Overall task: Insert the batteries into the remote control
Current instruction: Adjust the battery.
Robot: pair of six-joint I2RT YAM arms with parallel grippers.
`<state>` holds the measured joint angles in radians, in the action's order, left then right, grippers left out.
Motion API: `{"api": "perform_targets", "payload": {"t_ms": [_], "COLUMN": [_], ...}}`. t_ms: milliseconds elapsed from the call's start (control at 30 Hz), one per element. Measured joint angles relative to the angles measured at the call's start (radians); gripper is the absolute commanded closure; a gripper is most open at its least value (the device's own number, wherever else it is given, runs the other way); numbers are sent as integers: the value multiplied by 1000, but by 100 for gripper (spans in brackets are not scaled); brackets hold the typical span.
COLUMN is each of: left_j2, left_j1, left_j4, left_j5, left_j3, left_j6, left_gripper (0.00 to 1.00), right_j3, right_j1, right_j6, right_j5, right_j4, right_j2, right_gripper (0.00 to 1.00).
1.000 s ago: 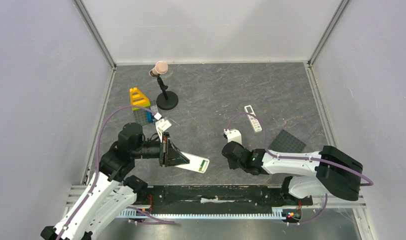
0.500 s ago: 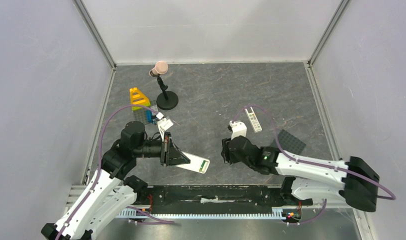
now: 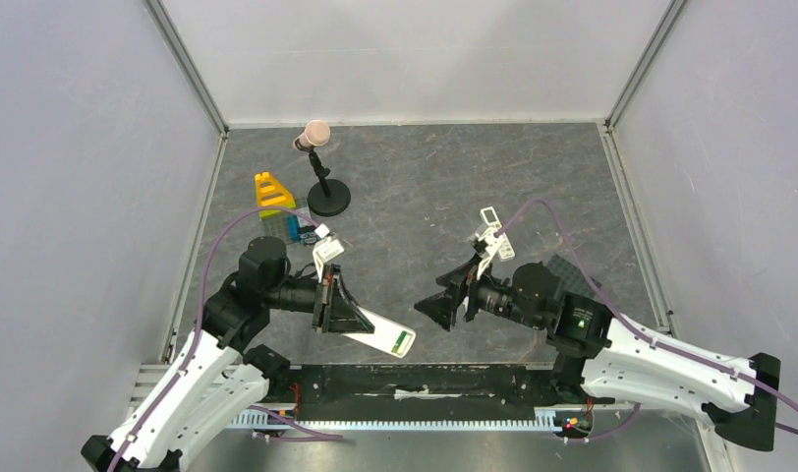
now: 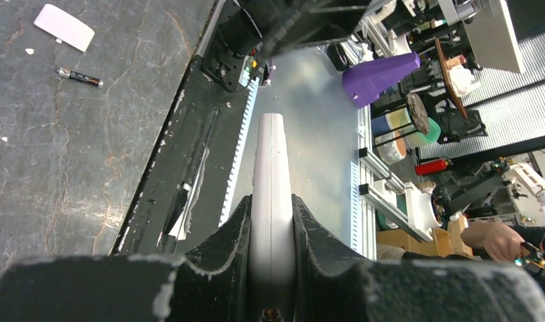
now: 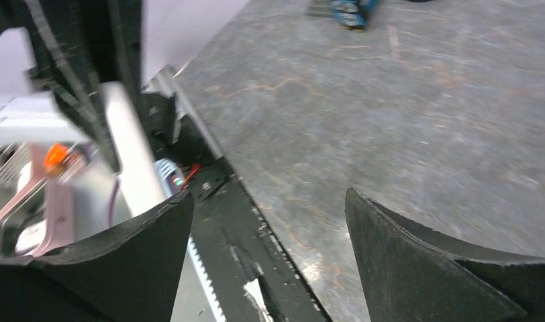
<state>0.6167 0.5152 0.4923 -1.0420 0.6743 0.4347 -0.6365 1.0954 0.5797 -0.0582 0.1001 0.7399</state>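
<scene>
1. Grey stone-patterned tabletop (image 3: 415, 187) is lying between pale walls, with two robot arms reaching over it.
2. Left gripper (image 4: 272, 215) is clamping the remote control (image 3: 387, 334) and holding it off the table. The remote is showing a white body with a green-marked end.
3. Right gripper (image 3: 447, 295) is hovering just beside the remote, with its jaws wide apart and empty.
4. One dark battery (image 4: 78, 76) is lying on the table apart from the remote, so loading seems not yet begun.
</scene>
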Motion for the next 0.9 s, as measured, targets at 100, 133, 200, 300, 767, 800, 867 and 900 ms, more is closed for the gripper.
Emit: {"api": "perform_targets", "payload": {"t_ms": [100,133,200,300,767,800,867,900], "left_j2": [5,7,9,9,2,2,2,2], "left_j1": [4,4,4,6,9,9,9,9], "left_j4": [-2,-2,-1,9,-2,-2,-2,-3], "left_j5": [-12,-13,-15,-21,-42,-42,-42,-42], "left_j3": [0,0,1,2,8,8,10,10], "left_j6": [-1,-2,-5,-14,-20,-20,-20,-21], "left_gripper": [98,98,98,98,98,98,98,98], "right_j3": [-4,-8,-18,-32,-53,-53,-53,-53], "right_j1": [0,0,0,-3,-3,-3,-3,-3], "right_j6": [-32,-41,-59,-72,-58,-50,-31,-24], "right_j5": [137,173,248,341,594,611,643,653], "right_j4": [-48,-58,-65,-90,-197,-209,-229,-235], "right_j2": [28,44,87,141,265,274,297,306], "right_gripper": [14,14,14,17,47,52,66,71]}}
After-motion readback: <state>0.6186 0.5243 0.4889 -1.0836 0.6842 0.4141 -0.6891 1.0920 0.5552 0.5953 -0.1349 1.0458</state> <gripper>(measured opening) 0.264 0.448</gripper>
